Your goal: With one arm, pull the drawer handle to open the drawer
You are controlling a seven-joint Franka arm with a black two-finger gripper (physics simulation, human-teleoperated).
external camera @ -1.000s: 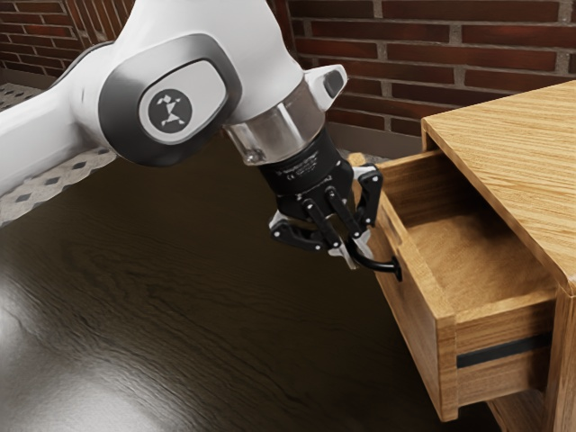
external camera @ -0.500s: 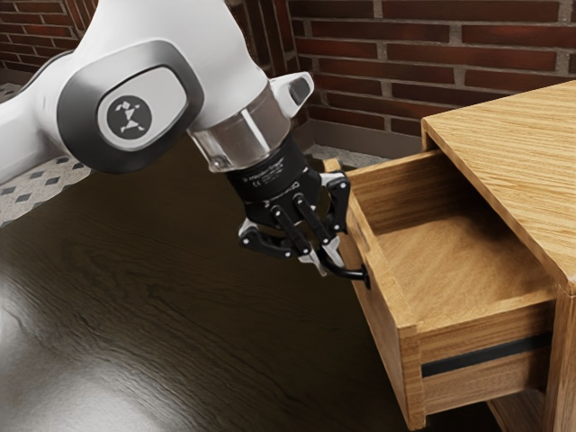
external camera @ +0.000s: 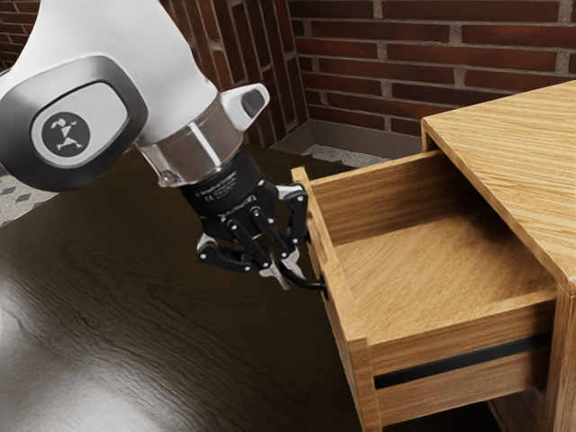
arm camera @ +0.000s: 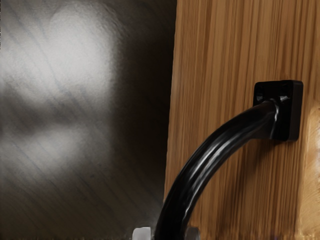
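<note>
Wooden cabinet (external camera: 513, 153) at exterior view's right. White arm (external camera: 90, 99) reaching in from upper left. Drawer (external camera: 432, 270) standing well out of cabinet, toward exterior view's left. Black tool (external camera: 286, 270) clenched on black handle (external camera: 310, 284) at drawer front; mount plate (arm camera: 278, 110) flat vs wood.

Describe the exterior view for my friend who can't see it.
A black two-finger end effector on a white robot arm grips the curved black handle of a light wooden drawer, which stands wide open from its wooden cabinet.
</note>
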